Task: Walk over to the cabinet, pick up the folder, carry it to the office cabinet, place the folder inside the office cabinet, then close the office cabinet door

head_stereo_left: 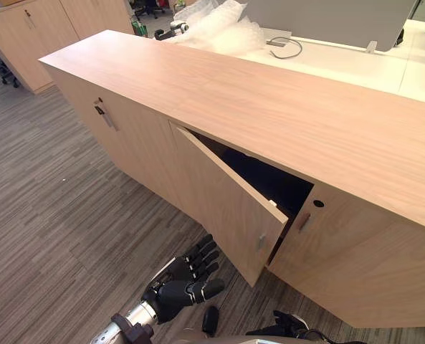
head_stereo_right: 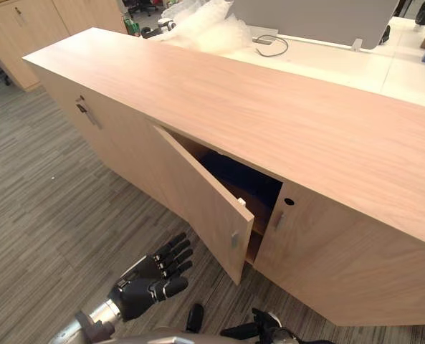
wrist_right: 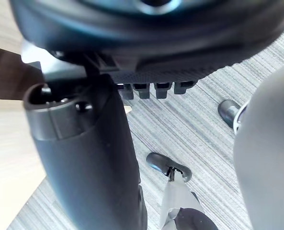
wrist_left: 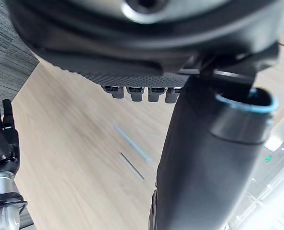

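Grey striped carpet floor [head_stereo_left: 47,215] under and around both hands, with more wooden cupboards [head_stereo_left: 26,36] far off past the left hand, in an office room. Long low office cabinet [head_stereo_left: 284,107] straight ahead of the hands, with its long axis running from far on the left-hand side to near on the right-hand side, and its bare wooden top well above hand height. Behind it, farther from the hands, a white desk [head_stereo_left: 355,64] carrying crumpled bubble wrap [head_stereo_left: 219,25]. Middle door [head_stereo_left: 223,201] standing ajar, hinged on the side away from the right hand, with the free edge swung out toward the hands and a dark opening [head_stereo_left: 269,179] behind it. Cannot tell the place of the folder; probably inside that opening, judging by two empty hands. Left hand [head_stereo_left: 183,279] low, just before the outer face of the door and a little to the hinge side of the free edge, fingers spread loosely and almost straight, holding nothing. Right hand [head_stereo_left: 287,326] lower, below the free edge, relaxed and empty too. Small handle [head_stereo_left: 261,241] on the free edge, up and to the right of the left hand. Seems nearer to the door face with the left hand, so likely a flat push forward from there for closing.
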### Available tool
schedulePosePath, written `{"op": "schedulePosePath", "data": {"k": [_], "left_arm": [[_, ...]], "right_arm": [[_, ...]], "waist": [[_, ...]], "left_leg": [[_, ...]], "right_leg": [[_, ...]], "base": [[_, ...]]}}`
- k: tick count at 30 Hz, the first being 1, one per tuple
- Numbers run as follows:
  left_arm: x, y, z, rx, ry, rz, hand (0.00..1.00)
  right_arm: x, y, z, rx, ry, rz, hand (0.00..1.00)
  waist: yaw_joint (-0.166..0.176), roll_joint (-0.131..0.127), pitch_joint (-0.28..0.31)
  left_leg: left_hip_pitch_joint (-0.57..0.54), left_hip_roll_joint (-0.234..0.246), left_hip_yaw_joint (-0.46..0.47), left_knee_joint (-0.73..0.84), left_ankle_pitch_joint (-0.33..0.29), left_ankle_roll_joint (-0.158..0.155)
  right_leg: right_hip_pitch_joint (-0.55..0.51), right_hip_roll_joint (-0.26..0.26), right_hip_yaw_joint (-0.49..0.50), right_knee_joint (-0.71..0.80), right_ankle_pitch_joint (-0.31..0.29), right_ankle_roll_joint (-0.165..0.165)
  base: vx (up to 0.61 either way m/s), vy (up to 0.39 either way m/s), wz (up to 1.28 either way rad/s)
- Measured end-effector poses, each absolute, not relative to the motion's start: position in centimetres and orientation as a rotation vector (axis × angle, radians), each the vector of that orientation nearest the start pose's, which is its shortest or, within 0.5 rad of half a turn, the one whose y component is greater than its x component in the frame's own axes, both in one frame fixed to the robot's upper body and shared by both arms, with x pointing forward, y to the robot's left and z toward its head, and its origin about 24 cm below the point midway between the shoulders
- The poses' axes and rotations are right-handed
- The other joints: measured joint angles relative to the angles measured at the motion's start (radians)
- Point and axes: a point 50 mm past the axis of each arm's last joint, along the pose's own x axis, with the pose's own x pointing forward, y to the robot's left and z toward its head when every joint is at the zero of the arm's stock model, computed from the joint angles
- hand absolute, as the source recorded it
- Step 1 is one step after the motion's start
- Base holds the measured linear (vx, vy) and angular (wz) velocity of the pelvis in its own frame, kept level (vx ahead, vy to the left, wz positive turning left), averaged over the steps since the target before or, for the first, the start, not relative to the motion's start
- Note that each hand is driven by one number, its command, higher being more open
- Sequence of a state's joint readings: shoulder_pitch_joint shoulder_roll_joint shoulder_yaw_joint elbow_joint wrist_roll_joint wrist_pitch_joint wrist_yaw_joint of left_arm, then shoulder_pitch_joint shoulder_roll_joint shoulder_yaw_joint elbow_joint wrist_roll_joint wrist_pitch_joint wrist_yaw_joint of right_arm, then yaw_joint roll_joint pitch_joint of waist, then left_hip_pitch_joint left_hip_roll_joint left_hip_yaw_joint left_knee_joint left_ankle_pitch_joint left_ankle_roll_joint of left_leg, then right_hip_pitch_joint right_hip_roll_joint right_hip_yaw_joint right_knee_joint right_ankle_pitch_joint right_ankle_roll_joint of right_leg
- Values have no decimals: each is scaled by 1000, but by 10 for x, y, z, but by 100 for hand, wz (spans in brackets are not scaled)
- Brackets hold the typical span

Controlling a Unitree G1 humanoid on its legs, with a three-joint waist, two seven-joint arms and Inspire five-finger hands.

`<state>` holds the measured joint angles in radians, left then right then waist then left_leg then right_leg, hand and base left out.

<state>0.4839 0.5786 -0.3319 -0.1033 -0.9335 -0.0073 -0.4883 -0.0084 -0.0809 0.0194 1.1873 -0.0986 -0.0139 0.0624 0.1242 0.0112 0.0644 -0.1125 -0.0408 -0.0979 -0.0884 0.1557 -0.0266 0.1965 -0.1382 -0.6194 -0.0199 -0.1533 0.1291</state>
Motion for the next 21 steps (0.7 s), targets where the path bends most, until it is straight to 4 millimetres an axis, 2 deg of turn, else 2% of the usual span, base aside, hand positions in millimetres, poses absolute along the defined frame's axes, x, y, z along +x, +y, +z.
{"op": "schedulePosePath", "data": {"k": [5,8,10,11,12,13,16,17,18,20,21], "left_arm": [[122,175,-16,-570,446,-569,100],[130,168,-18,-605,388,-508,100],[139,164,-31,-618,342,-365,100],[140,166,-37,-616,345,-307,100],[139,172,-51,-611,372,-180,100],[133,183,-66,-611,411,-37,100],[113,216,-107,-567,559,294,100],[108,222,-113,-562,589,353,100],[101,230,-120,-550,631,419,100],[70,241,-137,-530,751,554,100],[61,243,-141,-525,788,590,100]], "right_arm": [[104,-176,-166,-134,1162,84,100],[105,-176,-165,-128,1155,76,100],[105,-177,-166,-98,1155,41,100],[106,-177,-165,-94,1153,33,100],[110,-179,-164,-83,1143,18,100],[113,-179,-163,-69,1133,3,100],[111,-174,-163,-25,1124,-28,100],[111,-175,-163,-24,1124,-30,100],[108,-175,-164,-22,1126,-33,100],[105,-177,-164,-17,1134,-44,100],[105,-177,-164,-14,1133,-48,100]], "waist": [[-17,-6,5],[-23,-12,9],[-21,-14,22],[-18,-9,29],[-18,5,37],[-18,9,42],[-19,-21,56],[-21,-28,61],[-24,-37,71],[-14,-38,72],[-11,-37,72]], "left_leg": [[3,-1,7,0,-4,1],[9,0,13,0,-6,0],[25,7,36,1,-11,1],[33,14,47,1,-17,2],[43,32,70,1,-21,0],[50,47,100,1,-26,-5],[51,45,143,31,-63,-6],[39,45,144,63,-82,-4],[9,48,145,140,-122,-3],[-66,87,170,345,-228,-6],[-73,98,176,378,-246,-9]], "right_leg": [[0,-3,9,-2,0,0],[0,-7,20,-1,0,-1],[2,-10,38,9,3,-4],[-2,-12,47,28,2,-5],[-32,-18,56,88,-3,-14],[-63,-22,58,132,-4,-15],[-49,-26,61,92,-9,-20],[-48,-27,61,91,-9,-20],[-41,-27,60,89,-10,-21],[-37,-6,95,84,-10,-23],[-37,0,109,84,-10,-23]], "base": [[34,-39,-6],[9,-24,-12],[2,-11,-28],[-32,2,-55],[-63,19,-75],[-81,21,-90],[-43,-10,-44],[-40,-13,-10],[-53,1,-9],[-17,16,-40],[44,20,-54]]}}
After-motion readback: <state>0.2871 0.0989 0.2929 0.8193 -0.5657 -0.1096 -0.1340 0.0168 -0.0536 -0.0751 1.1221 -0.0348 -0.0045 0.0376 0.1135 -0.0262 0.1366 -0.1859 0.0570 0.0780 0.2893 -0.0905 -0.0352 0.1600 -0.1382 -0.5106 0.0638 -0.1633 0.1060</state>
